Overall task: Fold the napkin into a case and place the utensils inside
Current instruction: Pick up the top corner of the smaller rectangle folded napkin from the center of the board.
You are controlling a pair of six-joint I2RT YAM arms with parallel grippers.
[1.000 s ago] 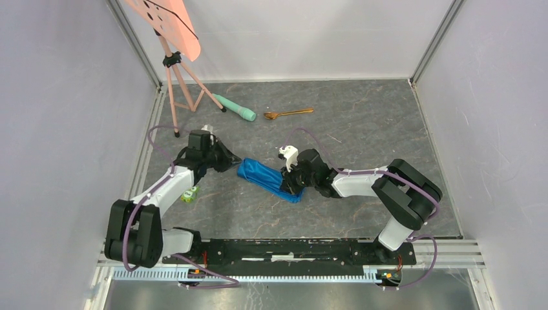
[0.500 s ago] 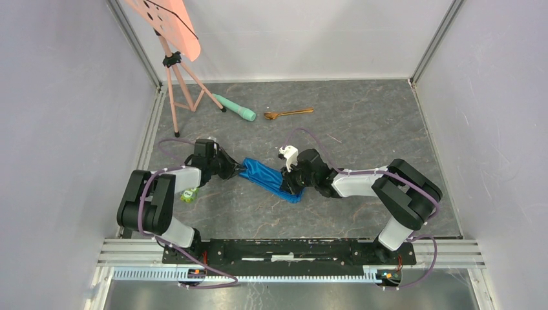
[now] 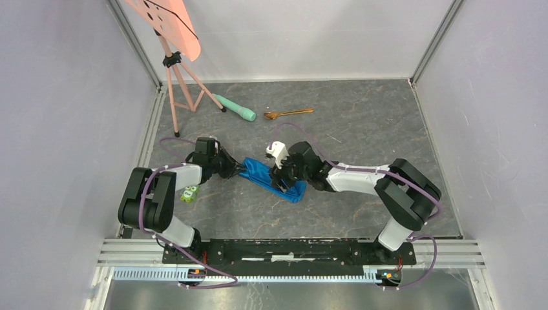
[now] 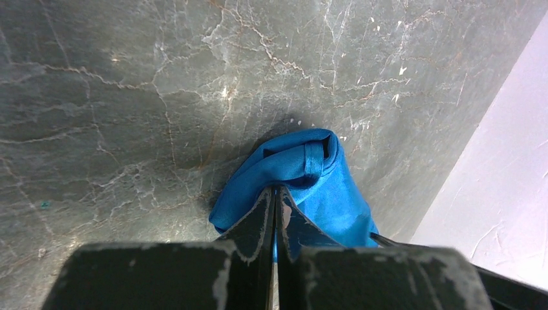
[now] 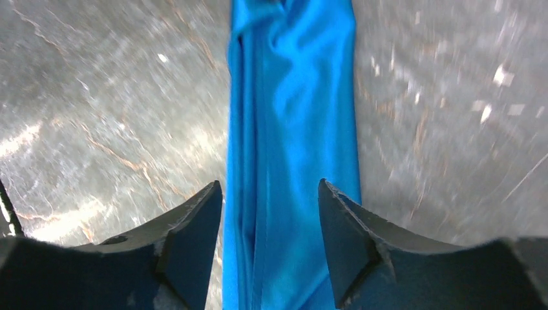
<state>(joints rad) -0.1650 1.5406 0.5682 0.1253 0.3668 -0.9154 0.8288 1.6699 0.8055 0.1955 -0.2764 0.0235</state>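
Observation:
The bright blue napkin (image 3: 274, 182) lies on the marble floor as a narrow folded strip, running from upper left to lower right. My left gripper (image 3: 242, 170) is shut on its left end; the left wrist view shows the cloth (image 4: 310, 187) bunched round the closed fingertips (image 4: 276, 192). My right gripper (image 3: 279, 181) is open and sits over the strip, one finger on each side of the cloth (image 5: 291, 129), as the right wrist view (image 5: 269, 190) shows. A copper-gold spoon (image 3: 288, 113) lies at the back, apart from the napkin. I see only this one utensil.
A mint-green cylinder lies left of the spoon. A pink tripod stand (image 3: 176, 71) stands at the back left. A small green object (image 3: 189, 193) sits beside my left arm. Grey walls enclose the floor.
My left arm came down at the napkin's left end. My right gripper opened over the strip. The cloth is about as long as before.

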